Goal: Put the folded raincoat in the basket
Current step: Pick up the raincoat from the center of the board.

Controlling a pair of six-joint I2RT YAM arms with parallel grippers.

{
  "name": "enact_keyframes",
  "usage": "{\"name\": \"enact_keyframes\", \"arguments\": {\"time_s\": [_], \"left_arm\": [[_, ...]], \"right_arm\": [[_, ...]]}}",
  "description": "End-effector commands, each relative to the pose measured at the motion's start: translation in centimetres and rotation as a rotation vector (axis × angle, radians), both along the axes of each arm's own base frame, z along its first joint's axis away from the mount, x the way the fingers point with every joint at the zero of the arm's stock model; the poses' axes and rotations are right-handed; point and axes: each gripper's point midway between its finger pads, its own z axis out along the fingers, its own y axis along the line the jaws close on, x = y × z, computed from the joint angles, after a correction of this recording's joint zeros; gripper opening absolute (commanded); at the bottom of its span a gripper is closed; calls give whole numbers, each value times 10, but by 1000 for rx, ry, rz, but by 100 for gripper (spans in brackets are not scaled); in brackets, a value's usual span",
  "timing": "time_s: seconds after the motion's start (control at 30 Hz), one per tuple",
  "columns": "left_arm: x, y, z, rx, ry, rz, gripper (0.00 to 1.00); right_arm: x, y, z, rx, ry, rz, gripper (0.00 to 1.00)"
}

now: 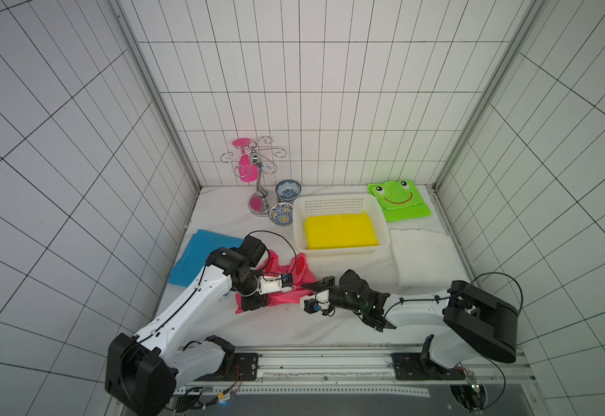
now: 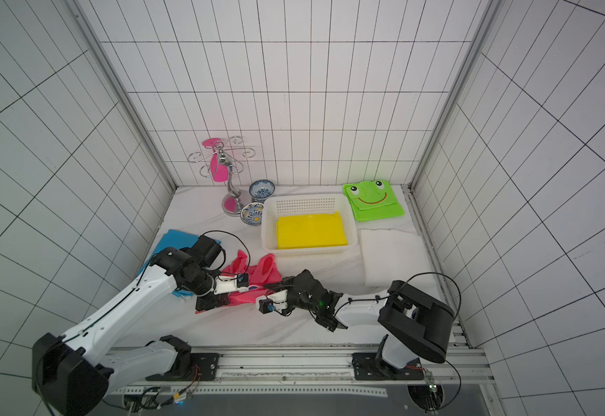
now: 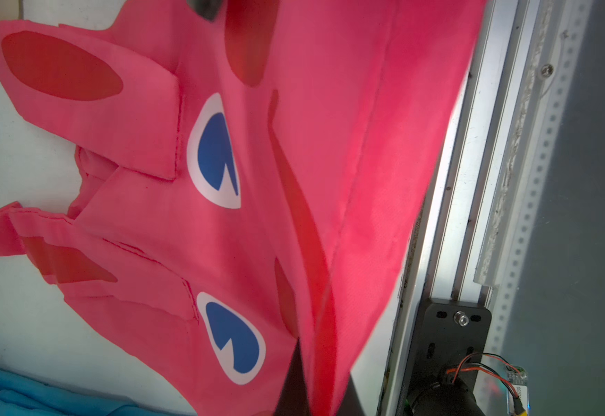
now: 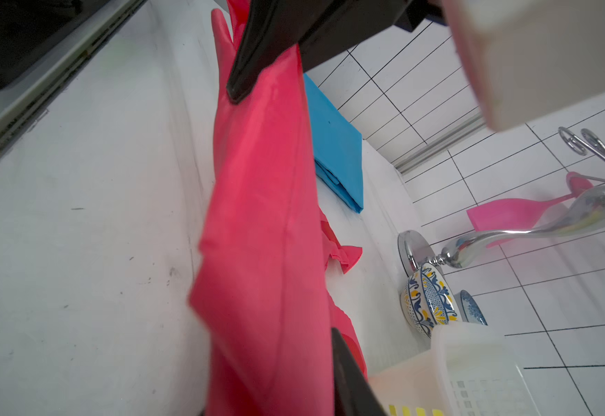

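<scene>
Both the left claw (image 1: 252, 304) and right claw (image 1: 312, 286) pinch the pink raincoat (image 1: 303, 273); likely limp, slippery, light: grip all layers between them.

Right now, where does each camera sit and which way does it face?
Top views: high over the rail, looking down at the table; left arm, right arm show.
Left wrist: on left arm, faces pink raincoat and rail; both fingertips show.
Right wrist: on right arm, faces raincoat, bowl, basket; fingers show.
Shared: raincoat in all.
</scene>
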Motion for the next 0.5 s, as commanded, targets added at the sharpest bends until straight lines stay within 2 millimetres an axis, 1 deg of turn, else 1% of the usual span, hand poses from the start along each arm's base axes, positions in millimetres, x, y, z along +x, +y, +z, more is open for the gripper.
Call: {"name": "enact_keyframes", "arguments": {"time_s": [0.0,0.03,0.07,0.13,0.17,0.23,0.27,0.37,0.4,0.43,0.47], "left_arm": [[2,-4,17,-57,-1,2,0],[4,-3,20,-61,-5,10,0],[7,-1,24,-67,-12,26,11],[13,3,35,-93,-25,72,46],[15,6,39,-107,-32,95,60],[16,12,43,-113,-52,125,72],[16,16,43,-110,-61,138,75],[12,23,42,-107,-83,168,79],[11,25,42,-105,-84,184,82],[10,27,41,-105,-85,202,97],[10,28,41,-107,-84,227,97]], "right_arm": [[4,17,33,88,8,-6,0],[7,16,36,94,12,-22,0],[10,16,40,100,24,-38,0],[19,13,46,113,88,-67,0],[25,11,51,122,136,-91,0],[35,9,57,137,202,-131,0],[40,8,60,151,224,-151,0],[53,8,68,200,299,-204,0],[58,8,70,216,320,-224,0],[63,8,73,232,341,-240,0],[67,9,76,241,354,-260,0]]}}
